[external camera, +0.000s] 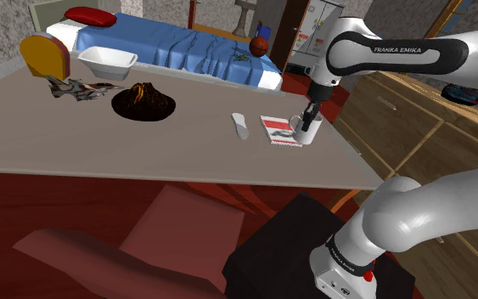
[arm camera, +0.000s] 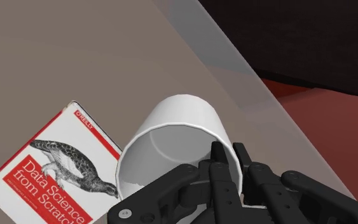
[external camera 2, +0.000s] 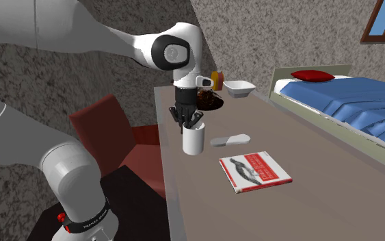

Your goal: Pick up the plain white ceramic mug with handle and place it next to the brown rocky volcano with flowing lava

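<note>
The white mug point(external camera: 306, 132) point(external camera 2: 193, 142) point(arm camera: 184, 121) is held upright above the table near its edge, beside a red-and-white book point(external camera: 281, 130) point(external camera 2: 256, 170) point(arm camera: 50, 172). My gripper point(external camera: 307, 119) point(external camera 2: 191, 122) point(arm camera: 229, 159) comes down on its rim, one finger inside and one outside, clasping the wall. A handle shows on the mug. The dark brown volcano point(external camera: 143, 102) point(external camera 2: 208, 101) with orange lava sits further along the table, toward the shoulder view's left.
A flat white oblong object point(external camera: 240, 125) point(external camera 2: 230, 140) lies between mug and volcano. Past the volcano are a grey figurine point(external camera: 75, 87), a white bowl point(external camera: 107, 61) point(external camera 2: 239, 87) and an orange-yellow object point(external camera: 43, 55). A red chair point(external camera: 143, 246) stands at the table's near side, with a blue bed point(external camera: 186, 51) behind.
</note>
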You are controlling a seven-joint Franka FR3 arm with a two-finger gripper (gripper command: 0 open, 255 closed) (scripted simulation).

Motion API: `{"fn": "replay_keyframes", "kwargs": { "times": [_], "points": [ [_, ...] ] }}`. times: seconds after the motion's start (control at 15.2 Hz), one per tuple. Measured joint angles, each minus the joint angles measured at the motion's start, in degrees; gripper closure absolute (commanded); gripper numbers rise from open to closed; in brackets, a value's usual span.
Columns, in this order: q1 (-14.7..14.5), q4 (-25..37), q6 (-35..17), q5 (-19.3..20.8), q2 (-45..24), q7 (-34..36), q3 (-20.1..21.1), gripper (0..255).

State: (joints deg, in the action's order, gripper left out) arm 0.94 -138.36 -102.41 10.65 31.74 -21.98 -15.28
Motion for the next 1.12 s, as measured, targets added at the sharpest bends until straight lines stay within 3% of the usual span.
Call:
{"fn": "replay_keyframes", "kwargs": {
  "times": [1.12],
  "points": [
    [-0.84,13.25,12.54,-1.57,-0.79,-0.05,1.89,255]
  ]
}}
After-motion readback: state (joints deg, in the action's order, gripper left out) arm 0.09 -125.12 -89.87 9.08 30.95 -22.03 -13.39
